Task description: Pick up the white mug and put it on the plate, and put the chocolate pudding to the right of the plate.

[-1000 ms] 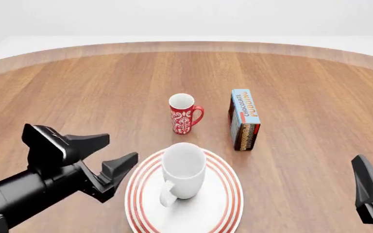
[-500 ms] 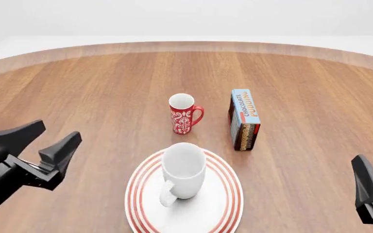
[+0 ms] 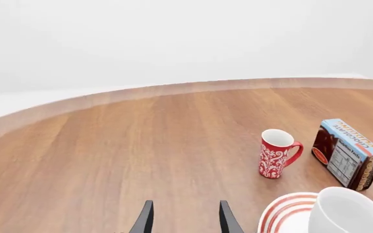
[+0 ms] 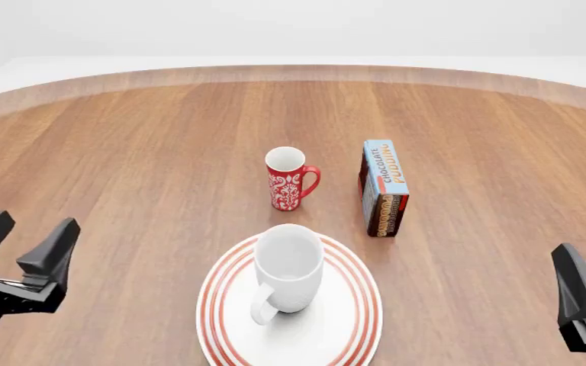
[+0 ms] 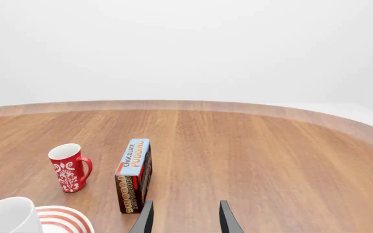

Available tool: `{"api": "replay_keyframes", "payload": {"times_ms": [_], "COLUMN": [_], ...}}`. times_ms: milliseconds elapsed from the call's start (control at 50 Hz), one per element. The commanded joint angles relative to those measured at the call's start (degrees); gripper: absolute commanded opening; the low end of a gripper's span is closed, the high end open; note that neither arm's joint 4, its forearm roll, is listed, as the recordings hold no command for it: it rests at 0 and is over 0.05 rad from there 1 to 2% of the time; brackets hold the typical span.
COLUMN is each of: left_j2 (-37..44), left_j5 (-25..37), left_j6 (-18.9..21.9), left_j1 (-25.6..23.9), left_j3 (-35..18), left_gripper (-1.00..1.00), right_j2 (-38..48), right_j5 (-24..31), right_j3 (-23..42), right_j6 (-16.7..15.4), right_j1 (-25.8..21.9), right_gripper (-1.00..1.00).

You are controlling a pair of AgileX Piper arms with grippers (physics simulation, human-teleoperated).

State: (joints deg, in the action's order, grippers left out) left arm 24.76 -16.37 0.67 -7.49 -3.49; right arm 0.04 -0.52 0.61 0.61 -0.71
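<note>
The white mug [image 4: 288, 267] stands upright on the red-ringed plate [image 4: 349, 324] near the table's front, its handle toward me. Behind and to the right of the plate, the chocolate pudding [image 4: 384, 187] box rests on its long edge, blue face up. My left gripper [image 4: 33, 232] hangs open and empty at the front left, well clear of the plate. The right gripper [image 5: 185, 221] is open too, low at the front right, and one of its fingers [image 4: 576, 286] shows at the frame's edge. The pudding [image 5: 134, 174] lies ahead of it.
A slimmer red mug [image 4: 288, 179] with a white pattern stands behind the plate, left of the pudding box. The round wooden table [image 4: 150, 152] curves away at the back, with a white floor and wall beyond its rim.
My left arm has drawn back from beside the plate toward the front left corner, gripper still open. The mug, the box and the right arm have stayed put.
</note>
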Motion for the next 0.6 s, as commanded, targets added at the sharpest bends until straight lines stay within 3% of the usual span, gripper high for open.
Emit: {"api": "replay_keyframes", "payload": {"times_ms": [20,600], "left_j2": [-2.2,-11.46], "left_j5": [-4.64,2.39], "left_j6": [-0.84,-2.43], "left_j1": [5.83,6.48], "left_j3": [3.42,3.48], "left_gripper": [1.0,1.0], "right_j2": [-0.01,0.01], "right_j5": [-0.1,1.36], "right_j3": [0.01,0.74], "right_j6": [-0.28,-3.41], "right_j1": [-0.03,0.2], "right_gripper": [1.0,1.0]}}
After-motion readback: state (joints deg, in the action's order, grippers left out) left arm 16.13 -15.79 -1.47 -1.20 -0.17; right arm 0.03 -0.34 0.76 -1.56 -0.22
